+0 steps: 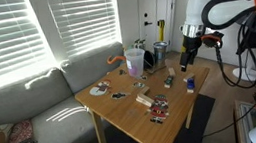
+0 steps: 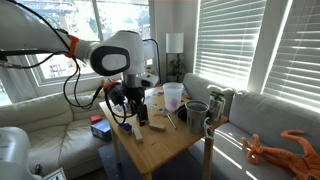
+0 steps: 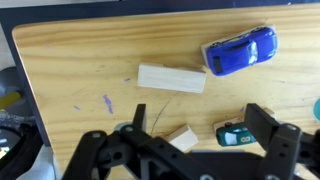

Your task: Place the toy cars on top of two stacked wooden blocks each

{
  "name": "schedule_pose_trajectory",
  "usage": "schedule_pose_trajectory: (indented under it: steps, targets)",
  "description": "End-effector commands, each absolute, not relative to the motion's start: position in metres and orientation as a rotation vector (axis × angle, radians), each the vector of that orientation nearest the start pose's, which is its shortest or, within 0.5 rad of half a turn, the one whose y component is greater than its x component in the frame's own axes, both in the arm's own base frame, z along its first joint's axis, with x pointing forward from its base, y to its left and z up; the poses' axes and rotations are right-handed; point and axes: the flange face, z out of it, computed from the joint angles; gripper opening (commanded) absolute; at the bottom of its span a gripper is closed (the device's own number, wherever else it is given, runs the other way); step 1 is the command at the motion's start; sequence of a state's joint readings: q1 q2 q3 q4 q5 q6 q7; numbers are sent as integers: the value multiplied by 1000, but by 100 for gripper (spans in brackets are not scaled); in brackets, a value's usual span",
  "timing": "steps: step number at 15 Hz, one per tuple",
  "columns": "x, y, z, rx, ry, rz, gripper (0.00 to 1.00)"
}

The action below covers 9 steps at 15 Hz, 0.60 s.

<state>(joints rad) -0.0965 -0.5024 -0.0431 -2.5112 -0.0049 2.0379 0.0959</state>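
In the wrist view the gripper hung over the table with its jaws spread wide apart and nothing between the pads. The blue car sat on a block at about 1 o'clock from the gripper, tilted a little, its nose just beside the right end of a long block. That block lay flat at about 11 o'clock from the gripper. A small block lay nearer, low between the fingers, and at its 3 o'clock sat a small dark and teal thing, seemingly the dark car, partly hidden by the right finger. No block lay on another.

In both exterior views the gripper pointed down, close above the table, near one end. There the blue car was small but could be made out.
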Motion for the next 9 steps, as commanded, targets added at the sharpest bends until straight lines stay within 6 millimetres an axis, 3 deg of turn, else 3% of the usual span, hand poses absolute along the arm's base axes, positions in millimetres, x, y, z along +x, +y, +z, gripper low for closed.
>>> schedule_pose_trajectory:
  steps: [1, 9]
  targets:
    - [385, -32, 455, -3110, 187, -31, 100]
    - [373, -9, 430, -3109, -23, 68, 100]
